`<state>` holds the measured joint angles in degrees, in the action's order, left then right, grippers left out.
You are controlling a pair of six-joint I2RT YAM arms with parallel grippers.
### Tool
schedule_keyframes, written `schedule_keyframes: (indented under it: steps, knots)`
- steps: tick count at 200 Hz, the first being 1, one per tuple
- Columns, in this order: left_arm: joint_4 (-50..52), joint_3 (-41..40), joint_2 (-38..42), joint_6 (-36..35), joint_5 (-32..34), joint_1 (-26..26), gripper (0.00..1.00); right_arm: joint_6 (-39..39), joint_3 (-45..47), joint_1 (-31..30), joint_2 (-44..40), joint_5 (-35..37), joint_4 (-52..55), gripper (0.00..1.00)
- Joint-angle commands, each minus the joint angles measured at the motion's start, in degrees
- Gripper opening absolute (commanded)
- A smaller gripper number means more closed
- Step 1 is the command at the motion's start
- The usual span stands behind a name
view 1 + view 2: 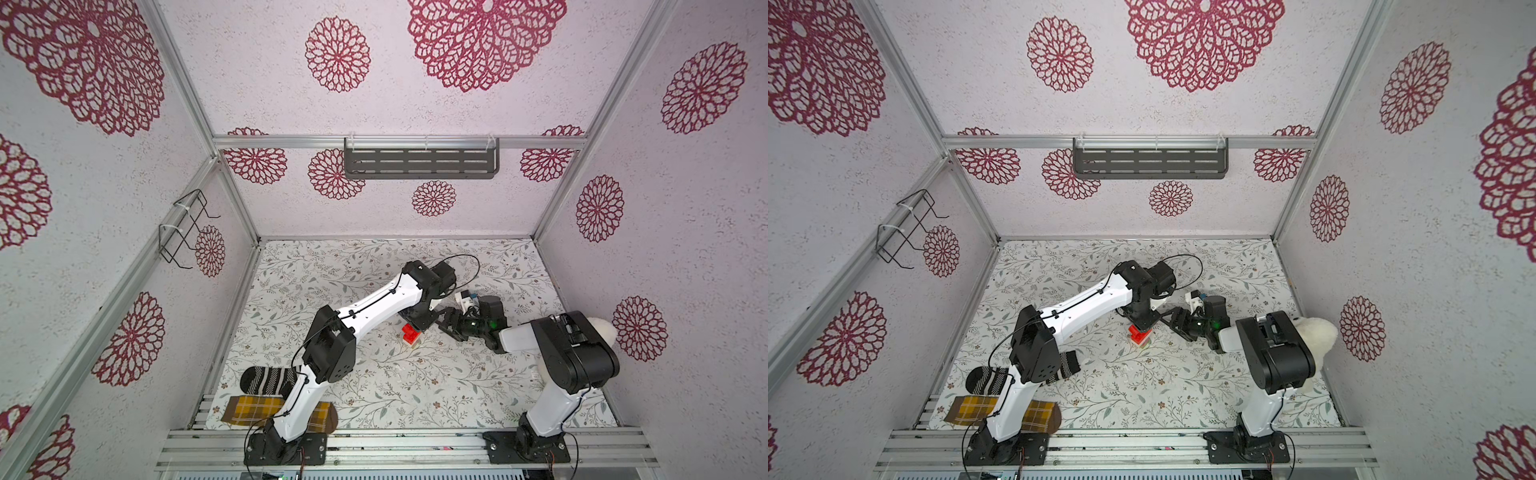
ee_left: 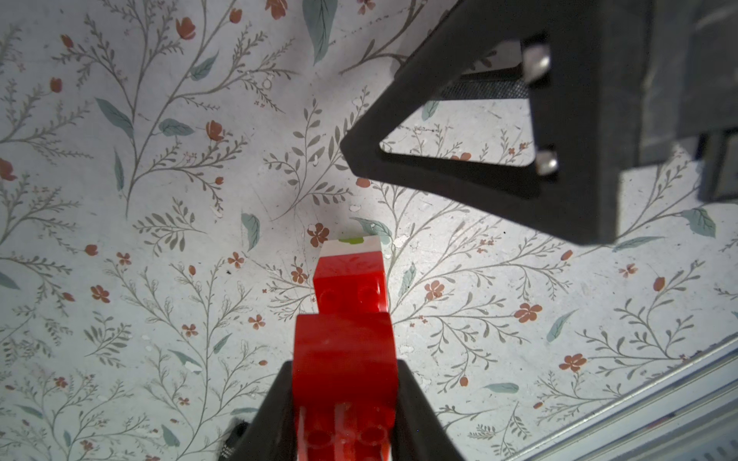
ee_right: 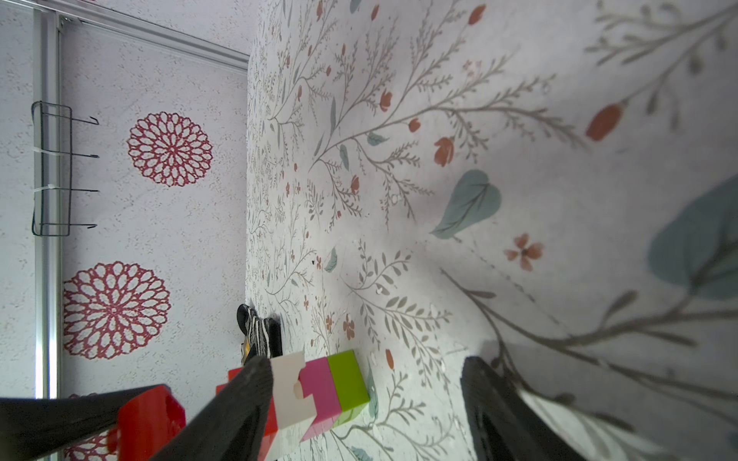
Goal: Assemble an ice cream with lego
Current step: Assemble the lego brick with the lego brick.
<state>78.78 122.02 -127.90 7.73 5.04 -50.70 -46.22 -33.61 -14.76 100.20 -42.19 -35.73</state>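
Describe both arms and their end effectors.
Left arm and right arm: white link shells, black joint housings, thin black cables along them. Left end effector and right end effector are black; the right's fingers are open triangular frames, with a green light behind them.

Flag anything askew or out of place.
The top red brick, clamped in the left gripper, is held clear of the ice cream, leaving red studs uncovered. A striped sock and a plaid sock lie near the left arm.

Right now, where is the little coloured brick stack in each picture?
Both top views: brick stack, middle of floral mat.
Left wrist: stack just beyond the gripped red brick.
Right wrist: stack, white, pink, green bands, before the striped sock.
Shared landmark: the floral mat.
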Motion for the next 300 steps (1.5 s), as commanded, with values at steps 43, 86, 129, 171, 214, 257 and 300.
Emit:
schedule_keyframes:
  steps: [43,86,129,171,214,257,300]
  knots:
    - [2.31,3.31,-2.85,6.28,3.36,-0.89,0.0,-0.1,-1.42,-0.26,0.75,-0.52,0.38,0.78]
    - [2.47,4.39,-4.54,8.71,3.93,-0.72,0.0,0.09,-1.55,-0.35,0.87,-0.61,0.44,0.77]
    - [2.35,3.84,-4.5,9.05,0.25,-0.73,0.0,0.26,-1.72,-0.41,0.85,-0.52,0.9,0.77]
    - [3.18,4.27,-3.28,11.54,-1.43,-0.12,0.0,0.53,-1.9,-0.46,0.84,-0.3,1.25,0.77]
    - [4.27,3.13,-1.79,17.98,-3.53,1.1,0.01,1.31,-2.21,-0.84,0.69,0.35,2.33,0.77]
    - [4.91,2.44,-2.0,23.59,-6.46,1.74,0.0,2.18,-2.69,-1.34,0.4,0.89,3.56,0.77]
    - [5.56,3.16,-3.82,25.21,-4.42,2.45,0.0,2.65,-2.96,-1.76,0.15,1.14,4.25,0.77]
